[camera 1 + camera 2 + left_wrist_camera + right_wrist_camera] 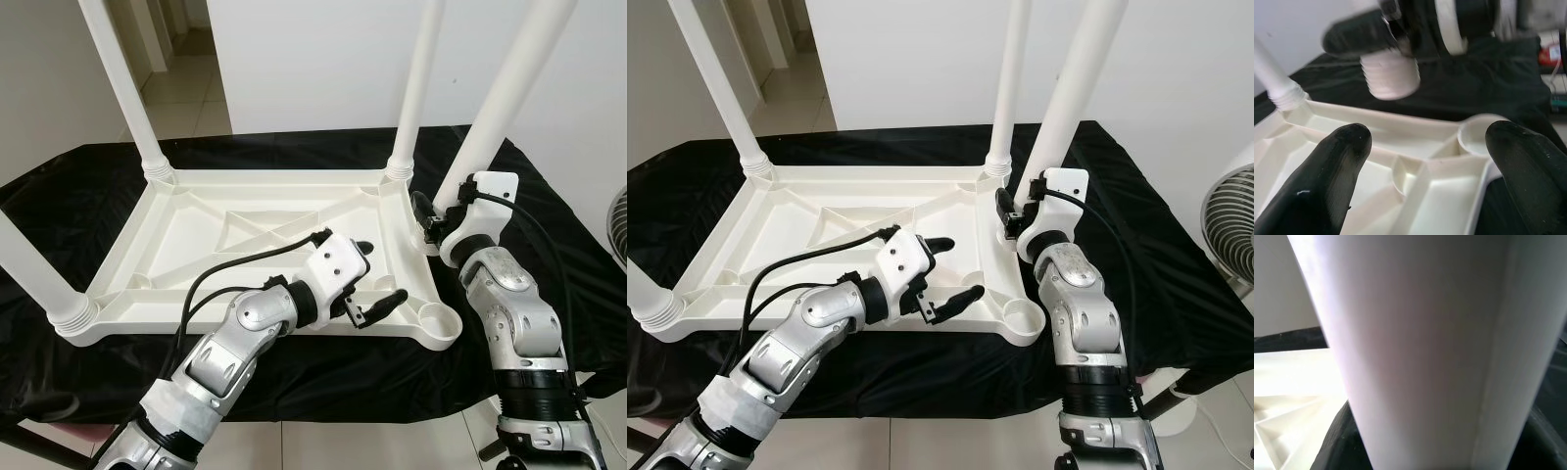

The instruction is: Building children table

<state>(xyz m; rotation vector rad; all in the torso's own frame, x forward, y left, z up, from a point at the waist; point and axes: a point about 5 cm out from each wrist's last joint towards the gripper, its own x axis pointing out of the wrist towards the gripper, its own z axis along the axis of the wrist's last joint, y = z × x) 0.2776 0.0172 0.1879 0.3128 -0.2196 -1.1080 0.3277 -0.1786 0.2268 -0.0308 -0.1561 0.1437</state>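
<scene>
Nearest to the camera is the left gripper (377, 277), which hovers low over the near right part of the upside-down white tabletop (245, 245). Its two black fingers (1334, 169) are spread wide apart and hold nothing; between them the left wrist view shows the ribs of the tabletop and the empty round socket (438, 325) at the near right corner.

Three white legs already stand in their corners: the far left leg (122, 83), the far right leg (416, 88) and the near left leg (29, 264), whose threaded collar sits in the corner. The tabletop lies on a black cloth (549, 255) that covers the work surface.

To the right, the right gripper (436, 220) is closed around the fourth leg (500, 98) near its lower end and holds it tilted, beside the right edge of the tabletop and above the cloth. The threaded end of this leg (1390, 73) is in the air, near the empty socket but not in it (the left wrist view shows it clearly apart). A fan (1225, 230) stands at the far right, on the floor side.
</scene>
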